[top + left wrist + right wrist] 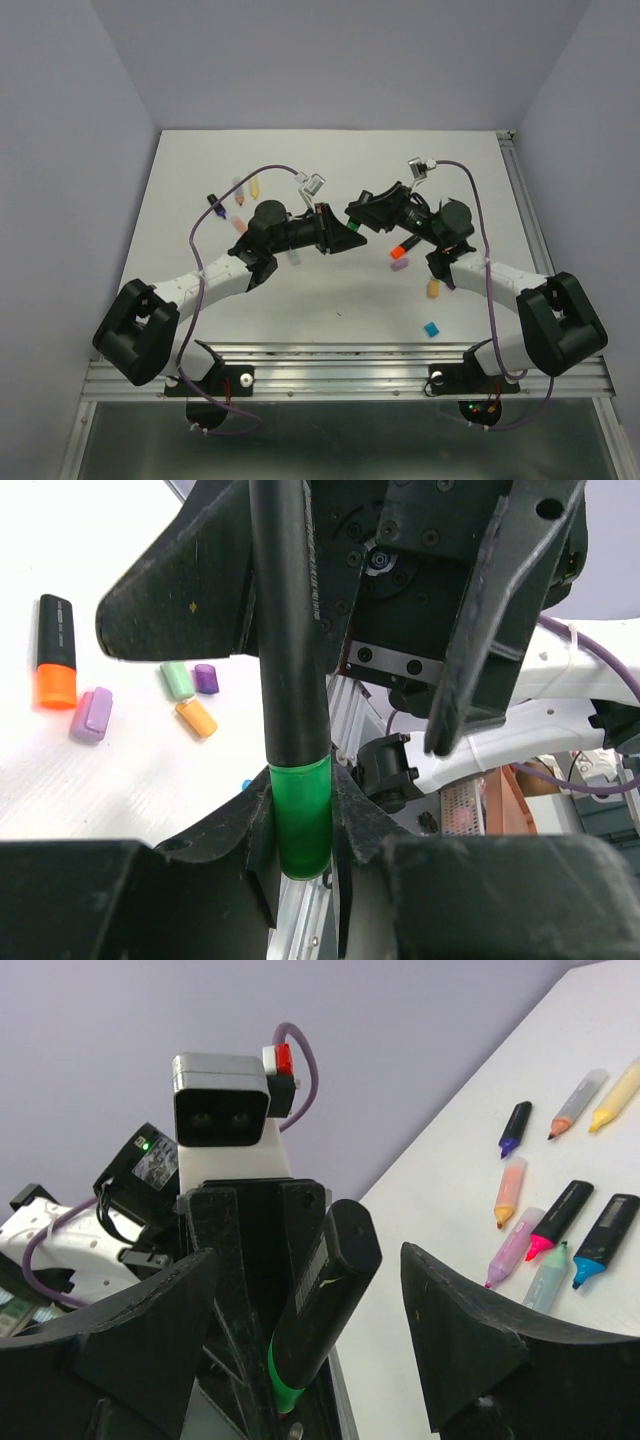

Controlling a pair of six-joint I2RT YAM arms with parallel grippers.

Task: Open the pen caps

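Loose blue cap nearest us on the table, further in our left gripper pinching the green cap of a black pen mid-table, our right gripper spread either side of its barrel, more pens lying beyond

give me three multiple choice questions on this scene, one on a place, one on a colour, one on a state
1. Where does the left gripper hold the black pen? A its green end B mid-barrel C its bare black end
2. What colour is the cap on the capped pen lying by the loose caps? A blue B orange C yellow
3. How does the right gripper stand? A shut on the barrel B shut on nothing C open
1 A: it clamps the green. 2 B: orange cap, left wrist view. 3 C: gaps either side of the barrel.
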